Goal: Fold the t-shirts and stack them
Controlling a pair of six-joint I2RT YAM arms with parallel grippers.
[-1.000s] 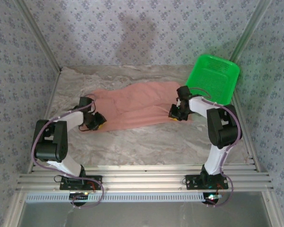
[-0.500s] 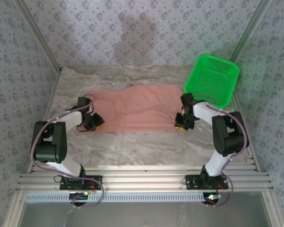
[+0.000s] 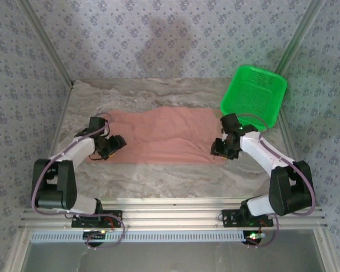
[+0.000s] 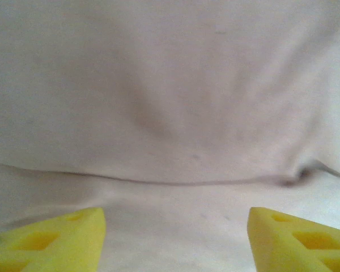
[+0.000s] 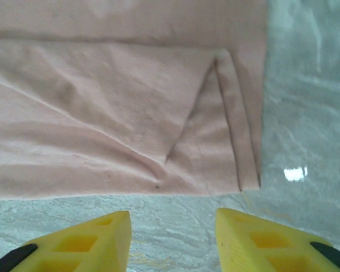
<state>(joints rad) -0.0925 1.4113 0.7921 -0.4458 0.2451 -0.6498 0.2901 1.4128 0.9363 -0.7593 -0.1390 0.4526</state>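
The salmon-pink t-shirt [image 3: 164, 136] lies flat across the middle of the table as a wide folded band with a straight near edge. My left gripper [image 3: 111, 145] is at the shirt's left end, low over the cloth. In the left wrist view its yellow fingertips [image 4: 45, 243] stand wide apart, open over the pale cloth [image 4: 170, 102] with nothing held. My right gripper [image 3: 220, 148] is at the shirt's near right corner. It is open [image 5: 173, 241] over bare table just short of the shirt's hem [image 5: 130, 164], where a small tuck shows at the corner.
A bright green plastic basket [image 3: 254, 93] sits tilted at the back right, close behind the right arm. The marble-patterned table [image 3: 170, 175] has free room in front of the shirt. Patterned walls close the back and both sides.
Both grippers have opened and let go of the shirt. The cloth has been pulled towards me and now lies flatter with a straight near edge. The right arm has swung outwards.
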